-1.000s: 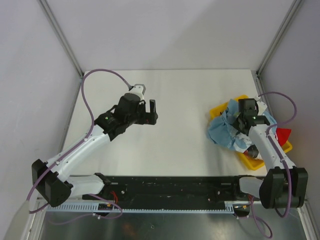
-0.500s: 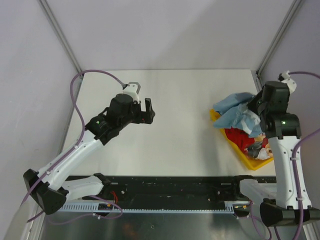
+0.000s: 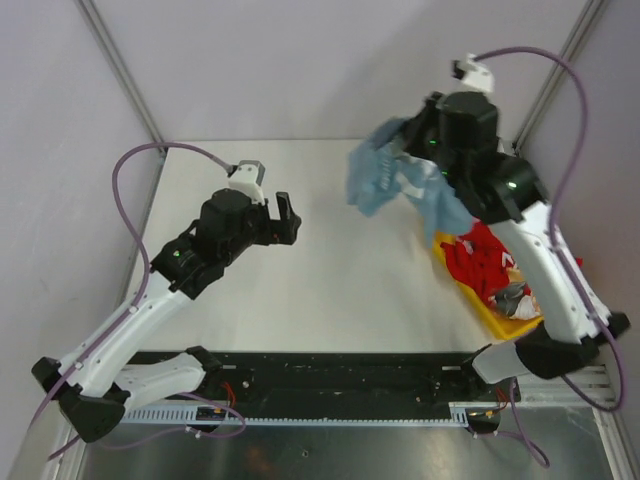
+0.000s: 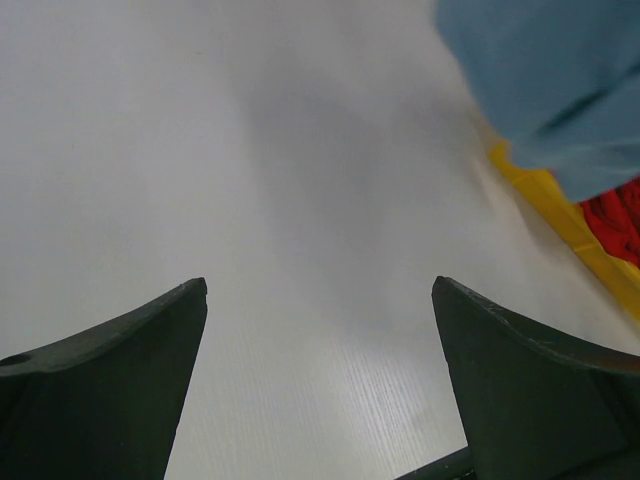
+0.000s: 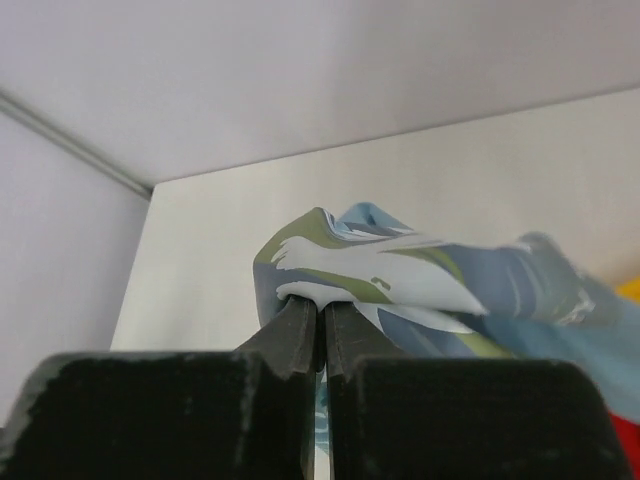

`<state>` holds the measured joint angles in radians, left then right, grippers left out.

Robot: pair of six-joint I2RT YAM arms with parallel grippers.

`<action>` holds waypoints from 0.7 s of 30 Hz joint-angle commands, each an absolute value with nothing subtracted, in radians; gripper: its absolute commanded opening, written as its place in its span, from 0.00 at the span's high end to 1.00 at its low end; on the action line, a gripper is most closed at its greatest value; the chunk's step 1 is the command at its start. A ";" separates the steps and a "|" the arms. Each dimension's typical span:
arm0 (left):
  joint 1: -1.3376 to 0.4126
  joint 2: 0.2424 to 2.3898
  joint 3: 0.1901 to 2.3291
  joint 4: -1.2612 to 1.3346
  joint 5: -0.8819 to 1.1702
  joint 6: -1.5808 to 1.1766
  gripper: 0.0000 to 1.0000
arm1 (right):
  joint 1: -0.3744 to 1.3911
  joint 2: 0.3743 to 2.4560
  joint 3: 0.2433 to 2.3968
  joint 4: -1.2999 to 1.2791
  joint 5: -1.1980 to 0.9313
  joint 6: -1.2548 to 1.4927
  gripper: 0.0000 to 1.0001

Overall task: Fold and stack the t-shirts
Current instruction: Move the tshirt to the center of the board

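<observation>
My right gripper (image 3: pixel 408 138) is shut on the light blue t-shirt (image 3: pixel 385 180) and holds it high above the table's back right. The shirt hangs down and trails toward the bin. In the right wrist view the jaws are pressed together on a fold of the blue shirt (image 5: pixel 420 270) with white and green print. The red t-shirt (image 3: pixel 483 262) with white lettering lies bunched in the yellow bin (image 3: pixel 490 312). My left gripper (image 3: pixel 288 218) is open and empty above the table's middle left. The left wrist view shows the blue shirt (image 4: pixel 560 80), the bin (image 4: pixel 560 215) and red cloth (image 4: pixel 615 215) at its right.
A grey and white bundle (image 3: pixel 510 297) lies in the bin beside the red shirt. The white table (image 3: pixel 330 290) spreads between the arms. Grey walls with metal corner rails (image 3: pixel 125 75) close the back and sides. A black rail (image 3: pixel 340 370) runs along the near edge.
My right gripper has lifted the blue shirt out of the bin, up and to the back left. The red shirt is now uncovered. My left arm has drifted slightly left and up.
</observation>
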<state>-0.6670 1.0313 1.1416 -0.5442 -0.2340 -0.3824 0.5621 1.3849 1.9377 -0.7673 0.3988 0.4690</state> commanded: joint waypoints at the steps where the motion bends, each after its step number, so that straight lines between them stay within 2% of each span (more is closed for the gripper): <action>1: -0.664 0.969 1.179 -0.553 -0.290 -0.375 0.01 | 0.671 1.517 2.046 -0.634 0.447 0.442 1.00; 6: -0.664 0.927 1.166 -0.573 -0.328 -0.377 0.01 | 0.708 1.683 2.020 -0.575 0.350 0.497 0.98; 8: -0.664 0.916 1.157 -0.579 -0.341 -0.379 0.00 | 0.697 1.737 1.991 -0.568 0.309 0.516 0.81; 12: -0.663 0.911 1.126 -0.588 -0.360 -0.393 0.00 | 0.612 1.758 1.874 -0.567 0.204 0.565 0.28; 14: -0.659 0.923 1.110 -0.589 -0.360 -0.408 0.01 | 0.564 1.723 1.777 -0.559 0.163 0.581 0.14; 18: -0.633 0.972 1.082 -0.588 -0.341 -0.455 0.01 | 0.533 1.611 1.568 -0.516 0.159 0.581 0.10; 21: -0.586 1.002 1.053 -0.586 -0.310 -0.512 0.01 | 0.578 1.573 1.454 -0.483 0.165 0.588 0.18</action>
<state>-0.6376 0.9684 1.0882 -0.5915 -0.3264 -0.4282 0.5175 1.6943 1.5417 -0.5671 0.1898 0.5667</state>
